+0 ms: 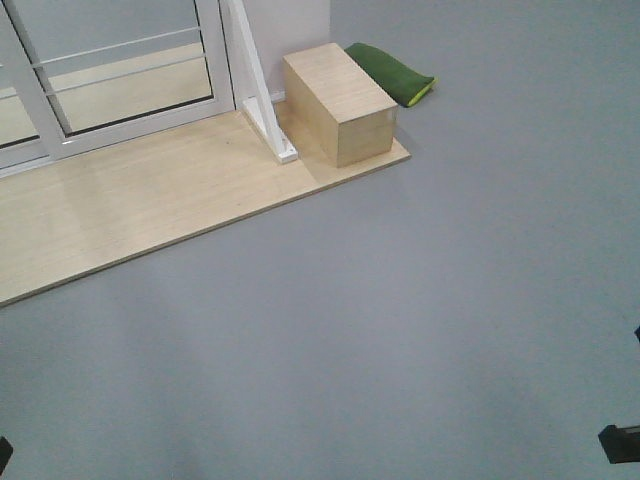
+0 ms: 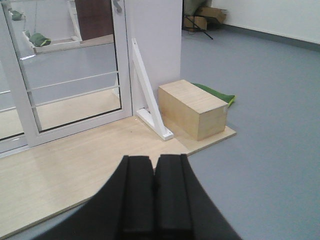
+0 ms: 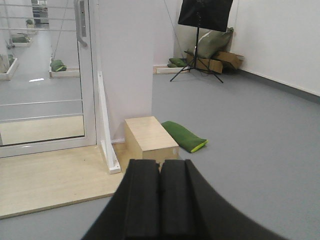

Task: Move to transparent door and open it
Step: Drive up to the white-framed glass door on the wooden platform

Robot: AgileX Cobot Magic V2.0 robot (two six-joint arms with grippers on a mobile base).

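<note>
The transparent door (image 1: 130, 60) is a clear-glass panel in a white frame with thin horizontal bars, at the top left of the front view, beyond a wooden platform. Its pale handle (image 2: 117, 6) shows at the top edge of the left wrist view and higher up the right upright as the handle (image 3: 80, 22) in the right wrist view. The door (image 2: 75, 60) looks shut in its frame. My left gripper (image 2: 155, 159) is shut and empty, well short of the door. My right gripper (image 3: 160, 162) is also shut and empty, over the grey floor in front of the platform.
A light wooden platform (image 1: 150, 200) lies before the door. On its right end stand a white triangular brace (image 1: 262, 100) and a wooden box (image 1: 340, 100), with a green bag (image 1: 392, 72) behind it. A tripod stand (image 3: 197, 50) and boxes are far right. Another glass panel (image 2: 10, 100) adjoins on the left.
</note>
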